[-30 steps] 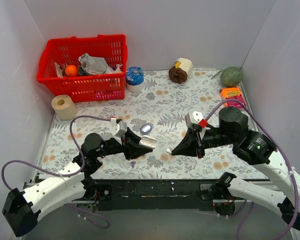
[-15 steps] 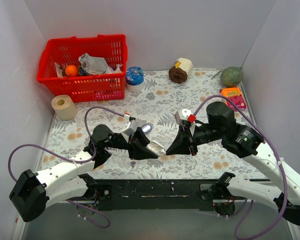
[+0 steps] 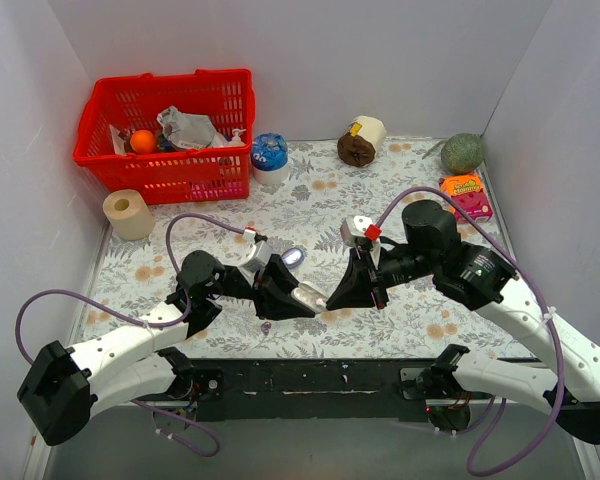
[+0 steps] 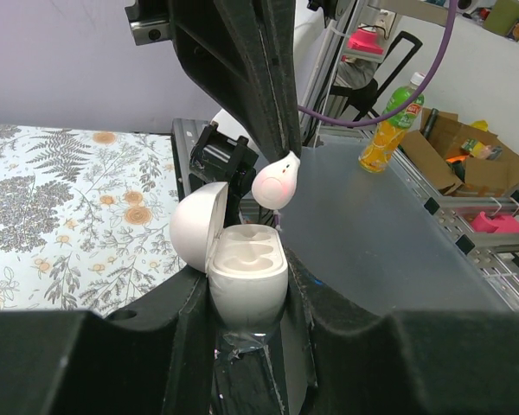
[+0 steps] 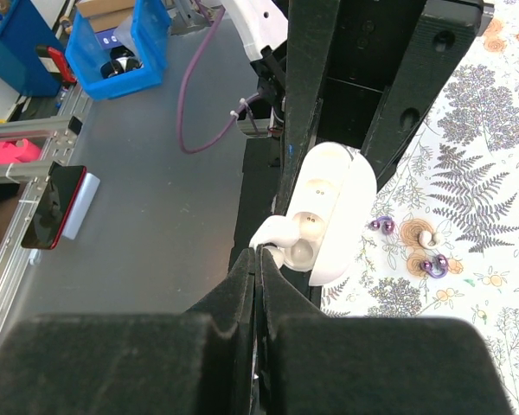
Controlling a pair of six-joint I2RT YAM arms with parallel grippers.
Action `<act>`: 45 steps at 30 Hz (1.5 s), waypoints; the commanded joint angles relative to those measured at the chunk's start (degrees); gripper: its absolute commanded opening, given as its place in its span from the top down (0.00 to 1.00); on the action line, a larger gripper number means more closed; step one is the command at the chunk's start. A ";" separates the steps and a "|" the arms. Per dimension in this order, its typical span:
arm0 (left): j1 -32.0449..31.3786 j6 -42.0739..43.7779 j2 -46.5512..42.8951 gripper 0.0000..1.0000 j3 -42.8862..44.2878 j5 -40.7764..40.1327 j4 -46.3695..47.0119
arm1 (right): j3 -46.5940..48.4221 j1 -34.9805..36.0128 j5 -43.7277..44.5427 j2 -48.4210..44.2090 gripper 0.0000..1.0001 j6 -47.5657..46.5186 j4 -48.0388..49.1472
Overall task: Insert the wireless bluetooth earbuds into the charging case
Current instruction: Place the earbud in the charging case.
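The left gripper is clamped on the lower half of the case, one finger on each side, and holds it clear of the table. The case is open: its lid is swung back on the hinge side, and two moulded wells in the lower half face up. The right gripper is pinched down to a narrow gap on one earbud, gripped at the very fingertips. In the left wrist view this earbud sits just above the rim of the case on the side away from the lid; in the right wrist view it overlaps the rim beside one well. Whether it touches the case cannot be told. In the top view the two grippers meet tip to tip at the case. A silver-blue disc lies on the table just beyond the case. Loose bits – whitish and purple – lie on the table just beside the case; whether one is the second earbud cannot be told.
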 commanded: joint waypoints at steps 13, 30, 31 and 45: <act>0.24 -3.34 0.68 1.00 1.96 0.16 6.65 | -1.27 0.78 -0.43 0.80 0.99 1.14 3.21; 0.15 -5.62 2.08 1.00 0.64 0.78 10.87 | -2.77 0.86 3.18 0.28 0.99 2.72 7.26; 0.15 -5.62 2.17 1.00 0.56 0.86 10.87 | -2.68 0.86 3.09 0.28 0.99 2.72 7.34; 0.06 -5.54 3.14 1.00 0.12 0.69 12.01 | -4.87 0.95 -0.35 -0.25 0.99 6.41 12.09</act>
